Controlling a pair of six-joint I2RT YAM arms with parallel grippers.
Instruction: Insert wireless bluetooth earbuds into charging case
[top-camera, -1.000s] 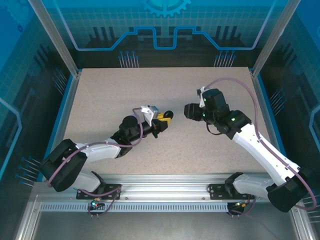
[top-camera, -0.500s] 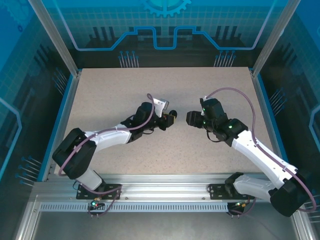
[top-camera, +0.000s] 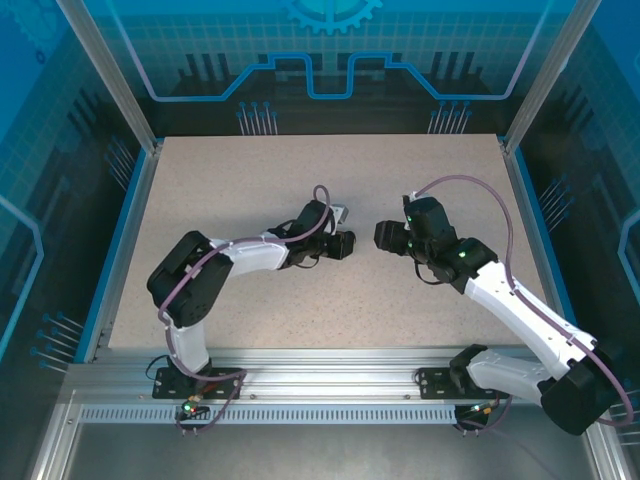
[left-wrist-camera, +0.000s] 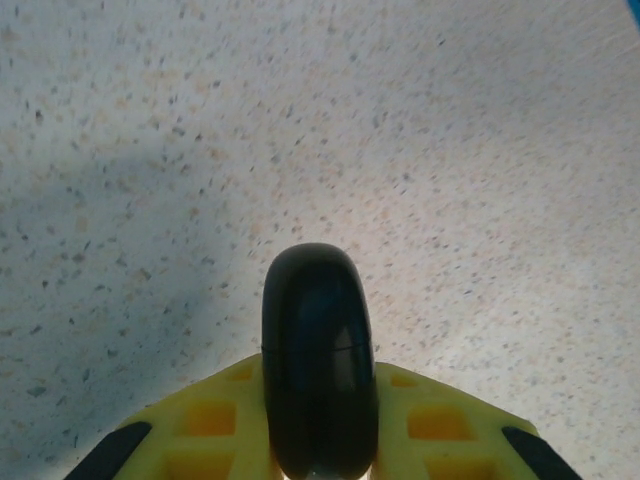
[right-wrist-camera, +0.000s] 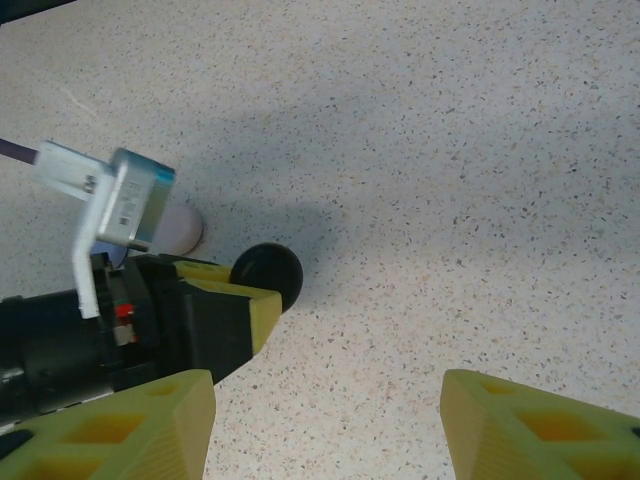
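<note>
Standing on edge, item one, a black round case (left-wrist-camera: 319, 340), is held clenched between the yellow fingers (left-wrist-camera: 430, 430) of the left gripper (top-camera: 343, 243). A thin seam is seen across the glossy rim, and the two halves are pressed together. The case is gripped by its lower part, and the rounded top projects past the fingertips. It does not touch the surface below.

Item two, the left arm (top-camera: 250, 255), is extended from its base at the near left towards the middle of the table (top-camera: 230, 180), with the elbow sharply bent.

Item three, the right gripper (right-wrist-camera: 325, 420), is presented with its jaws released and set wide apart; nothing is held between them. In the top view it is placed opposite the left gripper, the two facing each other across a short gap near the table's middle. From the right wrist, the case is seen beyond the spread fingers, near but apart.

Item four, a pale rounded object (right-wrist-camera: 183, 228), is found lying on the table just beside the left gripper, partly hidden behind a grey-white camera mount (right-wrist-camera: 125, 200). Its kind cannot be determined.

Item five, the table, is surfaced in speckled beige and bordered in blue. A soft shadow is cast on it under the left gripper and the case.
</note>
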